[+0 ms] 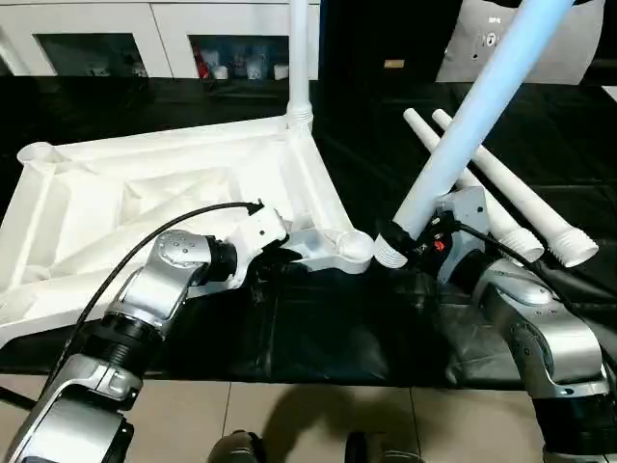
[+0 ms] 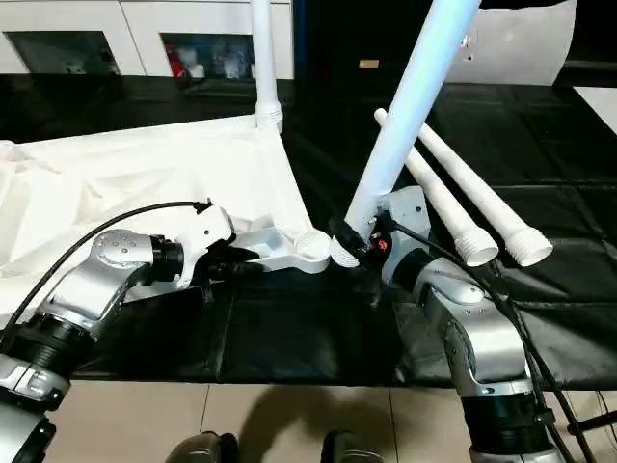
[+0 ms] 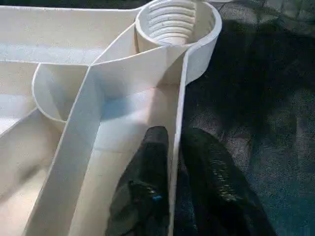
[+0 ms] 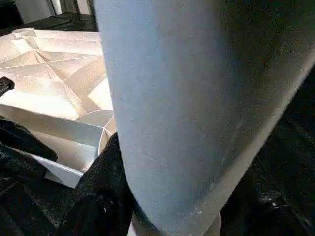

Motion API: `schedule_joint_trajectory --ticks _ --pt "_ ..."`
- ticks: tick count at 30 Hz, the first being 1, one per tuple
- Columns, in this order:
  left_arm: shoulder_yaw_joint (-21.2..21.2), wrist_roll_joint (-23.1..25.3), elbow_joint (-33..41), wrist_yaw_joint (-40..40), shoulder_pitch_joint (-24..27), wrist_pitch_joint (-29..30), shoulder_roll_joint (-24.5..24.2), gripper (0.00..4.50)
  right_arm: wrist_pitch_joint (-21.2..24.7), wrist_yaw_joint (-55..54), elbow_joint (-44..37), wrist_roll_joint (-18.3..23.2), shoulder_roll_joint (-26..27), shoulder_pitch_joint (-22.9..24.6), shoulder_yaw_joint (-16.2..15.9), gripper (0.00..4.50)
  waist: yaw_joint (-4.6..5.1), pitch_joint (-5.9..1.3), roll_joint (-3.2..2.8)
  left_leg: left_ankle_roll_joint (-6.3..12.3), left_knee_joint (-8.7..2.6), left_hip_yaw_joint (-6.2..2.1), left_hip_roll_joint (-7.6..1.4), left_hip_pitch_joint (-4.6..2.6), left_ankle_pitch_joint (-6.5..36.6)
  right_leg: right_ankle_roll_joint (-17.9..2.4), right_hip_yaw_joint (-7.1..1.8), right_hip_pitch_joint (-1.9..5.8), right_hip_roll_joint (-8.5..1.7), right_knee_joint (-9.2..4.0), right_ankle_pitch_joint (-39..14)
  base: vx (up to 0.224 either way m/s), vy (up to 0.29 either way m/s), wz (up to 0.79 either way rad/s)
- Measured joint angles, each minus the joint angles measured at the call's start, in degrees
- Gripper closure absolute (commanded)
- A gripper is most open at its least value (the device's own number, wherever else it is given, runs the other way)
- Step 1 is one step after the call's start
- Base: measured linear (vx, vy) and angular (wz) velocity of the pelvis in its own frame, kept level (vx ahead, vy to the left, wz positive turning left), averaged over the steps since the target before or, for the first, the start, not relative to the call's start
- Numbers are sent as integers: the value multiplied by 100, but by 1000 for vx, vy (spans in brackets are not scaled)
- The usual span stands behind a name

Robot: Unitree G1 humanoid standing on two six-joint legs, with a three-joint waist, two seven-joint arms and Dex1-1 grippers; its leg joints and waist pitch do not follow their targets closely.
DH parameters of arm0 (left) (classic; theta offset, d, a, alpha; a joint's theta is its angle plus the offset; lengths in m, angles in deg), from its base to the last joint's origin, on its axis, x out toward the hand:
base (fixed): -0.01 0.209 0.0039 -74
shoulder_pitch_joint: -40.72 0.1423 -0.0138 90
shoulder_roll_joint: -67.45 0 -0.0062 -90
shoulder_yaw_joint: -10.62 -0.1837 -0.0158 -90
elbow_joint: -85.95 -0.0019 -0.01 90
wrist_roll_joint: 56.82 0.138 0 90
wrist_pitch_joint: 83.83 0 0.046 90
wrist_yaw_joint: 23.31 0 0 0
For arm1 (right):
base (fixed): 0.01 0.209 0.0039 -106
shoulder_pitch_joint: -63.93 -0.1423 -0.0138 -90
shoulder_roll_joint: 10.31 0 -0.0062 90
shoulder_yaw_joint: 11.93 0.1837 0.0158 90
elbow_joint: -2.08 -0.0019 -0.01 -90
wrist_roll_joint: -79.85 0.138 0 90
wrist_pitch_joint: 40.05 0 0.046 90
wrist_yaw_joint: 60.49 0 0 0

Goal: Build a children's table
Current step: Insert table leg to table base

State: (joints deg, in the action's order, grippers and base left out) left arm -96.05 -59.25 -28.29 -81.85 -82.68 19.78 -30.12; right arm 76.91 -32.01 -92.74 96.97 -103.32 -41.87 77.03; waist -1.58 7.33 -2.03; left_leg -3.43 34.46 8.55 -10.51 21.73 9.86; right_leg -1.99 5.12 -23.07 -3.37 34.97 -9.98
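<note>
1. Black-covered work surface [image 1: 318,338] with pale floor tiles at its near edge; white cabinets [image 1: 145,34] with glass doors at 11 o'clock along the back wall.
2. White table top [image 1: 145,198] lies underside up at 9–10 o'clock, ribs showing. One leg [image 1: 299,58] stands screwed into the far corner at 12.
3. Left gripper [image 3: 173,182] straddles the top's outer wall just behind the near corner socket [image 3: 177,22], a finger on each side, nearly pinched on it.
4. Right gripper [image 1: 419,241] is clamped on a tilted leg [image 1: 482,106], threaded end just beside that socket, not in yet.
5. Two spare legs [image 1: 511,207] lie at 2 o'clock.
6. To do the step well: keep the top pinned, stand the leg upright over the socket, seat the threads squarely, then twist. A tilted start likely cross-threads.
</note>
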Motion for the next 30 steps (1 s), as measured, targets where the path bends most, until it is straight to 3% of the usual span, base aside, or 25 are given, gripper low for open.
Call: schedule_joint_trajectory --ticks 7,14,22,30 --pt "-5 5 88 -83 34 32 -40 447 -1 4 -9 0 4 0 -4 261 39 0 0 0 -3 2 0 3 2 -15 0 0 0 -4 9 0 0 0" --pt "-5 19 158 -57 124 -56 -67 450 4 8 -11 -2 5 3 -26 261 126 0 1 0 -2 2 1 2 1 10 0 0 -1 -5 -6 0 0 0" --pt "-1 101 243 -7 200 -158 -77 450 23 75 -10 -4 -32 -10 -71 261 140 -14 23 1 -2 3 0 0 1 13 -1 1 -1 -4 -8 0 0 0" --pt "-74 152 251 -389 394 -1024 -301 450 60 268 -2 -5 -120 -152 -209 261 130 -22 9 0 -16 5 0 -1 1 5 -2 -4 -1 -2 -3 0 0 0"
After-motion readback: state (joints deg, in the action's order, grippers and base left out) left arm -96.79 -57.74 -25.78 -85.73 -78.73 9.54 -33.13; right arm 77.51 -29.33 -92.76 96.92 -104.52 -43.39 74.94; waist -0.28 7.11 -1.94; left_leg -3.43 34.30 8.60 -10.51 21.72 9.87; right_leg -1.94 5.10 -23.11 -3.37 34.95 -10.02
